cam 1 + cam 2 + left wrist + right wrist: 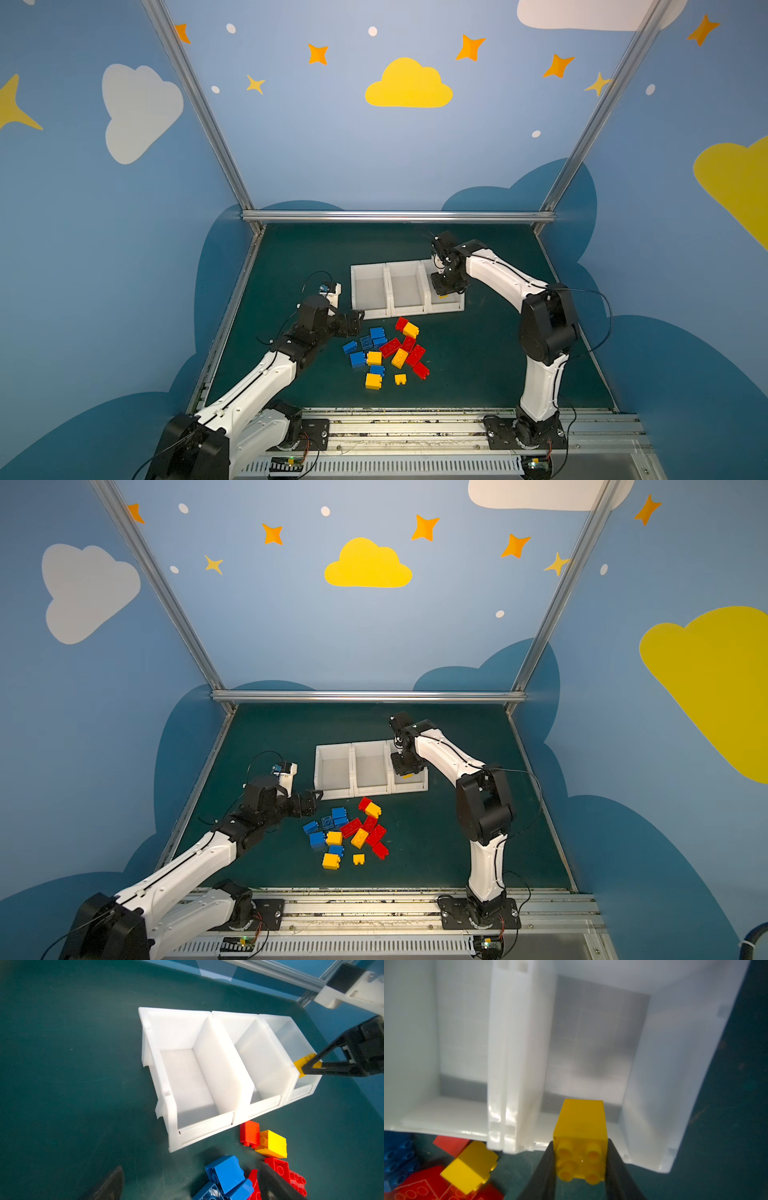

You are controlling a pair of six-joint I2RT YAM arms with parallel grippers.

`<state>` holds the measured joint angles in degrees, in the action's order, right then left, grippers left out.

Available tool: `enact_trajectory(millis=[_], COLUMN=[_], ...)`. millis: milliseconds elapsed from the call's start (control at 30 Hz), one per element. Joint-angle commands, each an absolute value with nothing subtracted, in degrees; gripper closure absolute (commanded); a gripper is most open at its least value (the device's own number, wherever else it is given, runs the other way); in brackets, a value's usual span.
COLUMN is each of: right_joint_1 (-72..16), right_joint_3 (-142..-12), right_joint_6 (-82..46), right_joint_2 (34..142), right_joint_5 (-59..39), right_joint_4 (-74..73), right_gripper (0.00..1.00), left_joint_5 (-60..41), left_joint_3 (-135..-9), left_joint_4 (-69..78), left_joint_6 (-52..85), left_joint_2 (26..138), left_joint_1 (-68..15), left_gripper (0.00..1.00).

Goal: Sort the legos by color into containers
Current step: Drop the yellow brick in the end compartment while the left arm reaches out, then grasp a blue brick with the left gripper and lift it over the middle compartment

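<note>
Yellow brick (581,1120) sat clamped by its smooth sides in your right gripper (580,1141), over the near end of the rightmost bin (675,1064). Judged light, rigid, slick: hold the flat walls, not the studs. Your left gripper (356,319) stood wide apart, empty, near the pile (390,347).

This is a robot lab booth dressed up like a playroom. The blue walls (316,145) have a yellow cloud (408,85) and orange stars (470,48) stuck on them. Shiny metal bars (397,216) hold the walls up. A left robot arm (257,382) and a right robot arm (540,386) are bolted to a metal rail (415,430) at the front of the dark green table (478,365). Black wires (598,299) hang loose.
</note>
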<state>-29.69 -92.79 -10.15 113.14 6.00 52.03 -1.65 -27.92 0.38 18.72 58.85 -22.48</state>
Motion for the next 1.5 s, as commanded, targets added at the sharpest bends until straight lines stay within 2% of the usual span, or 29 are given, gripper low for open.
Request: enact_trajectory(millis=[0, 100, 300, 500, 967, 1200, 1467], right_joint_1=[-29.1, -29.0, -28.8, -28.7, -28.5, -28.3, -28.1], right_joint_3=[-93.7, -93.0, -93.0, -92.3, -85.2, -83.0, -83.2], right_joint_6=[-12.1, -12.6, -12.8, -13.6, -16.6, -17.3, -16.8], right_joint_2=[114.2, 114.1, 113.8, 111.8, 102.0, 100.5, 100.9], right_joint_5=[6.3, 5.8, 5.6, 5.2, 2.4, 2.3, 1.6], right_joint_4=[51.2, 50.4, 50.7, 50.5, 48.1, 48.0, 48.4], right_gripper=[0.74, 0.68, 0.51, 0.44, 0.41, 0.41, 0.41], left_joint_5=[-2.5, -2.6, -2.6, -2.7, -1.1, -0.7, 0.6], left_joint_3=[-30.2, -30.7, -31.7, -33.1, -39.2, -45.0, -50.8], left_joint_4=[-0.5, -0.4, -0.3, -1.0, -11.1, -17.2, -22.0], left_joint_6=[16.6, 16.1, 15.1, 14.2, 13.5, 24.0, 26.2], left_joint_2=[59.9, 60.9, 62.9, 64.7, 71.2, 79.1, 87.0], left_joint_1=[-23.7, -24.6, -26.4, -28.2, -32.1, -33.2, -35.8], left_gripper=[0.01, 0.01, 0.03, 0.07, 0.13, 0.15, 0.15])
